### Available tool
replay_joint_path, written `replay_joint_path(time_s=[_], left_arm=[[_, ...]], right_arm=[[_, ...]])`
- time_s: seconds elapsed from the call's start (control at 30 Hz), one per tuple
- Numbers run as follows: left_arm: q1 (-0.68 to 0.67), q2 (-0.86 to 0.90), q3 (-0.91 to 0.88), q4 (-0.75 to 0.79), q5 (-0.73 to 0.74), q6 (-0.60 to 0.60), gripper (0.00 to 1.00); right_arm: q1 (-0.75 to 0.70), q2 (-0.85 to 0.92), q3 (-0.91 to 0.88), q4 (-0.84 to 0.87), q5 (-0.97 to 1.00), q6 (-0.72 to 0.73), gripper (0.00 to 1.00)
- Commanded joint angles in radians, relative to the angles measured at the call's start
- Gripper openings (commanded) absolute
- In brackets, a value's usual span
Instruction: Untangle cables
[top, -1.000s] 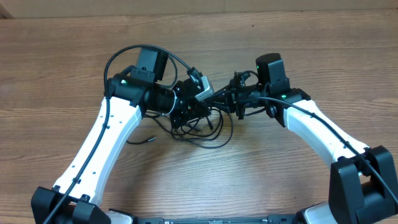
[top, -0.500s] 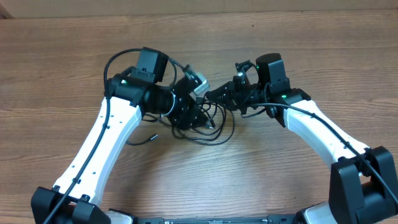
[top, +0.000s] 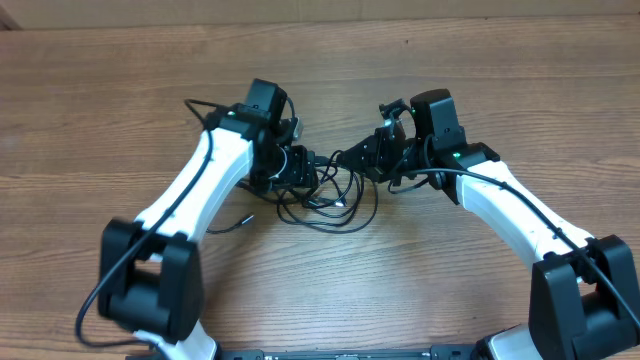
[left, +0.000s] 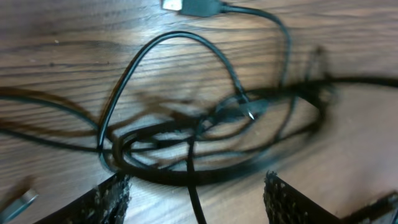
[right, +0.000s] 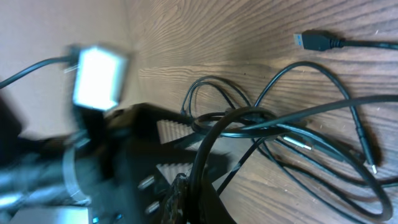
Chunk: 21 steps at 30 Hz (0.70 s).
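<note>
Cables (top: 330, 203): lying in tangled loops on the table (top: 450, 70), between both grippers.
Left gripper (left: 196, 190): hanging released over the tangle, one strand running between the spread fingers (left: 111, 198).
Right gripper (top: 362, 158): clenching a cable strand.
Plug (right: 314, 41): lying loose on the wood.

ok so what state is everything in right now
cables: tangled in loose overlapping loops
left hand: open, nothing gripped
right hand: shut, pinching a strand of the cables
usb plug: unplugged, lying free
</note>
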Motion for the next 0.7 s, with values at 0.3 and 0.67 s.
replay_joint_path(time_s=[0.3,0.67], left_arm=[[0.023,0.050,0.026,0.062,0.124,-0.042,0.68],[0.086,0.042,0.030,0.006,0.144,-0.028,0.66]], right_arm=[[0.000,-0.024,0.014,-0.024,0.019,-0.172,0.04],[0.000,-0.024,0.014,-0.037,0.024,-0.175,0.04]])
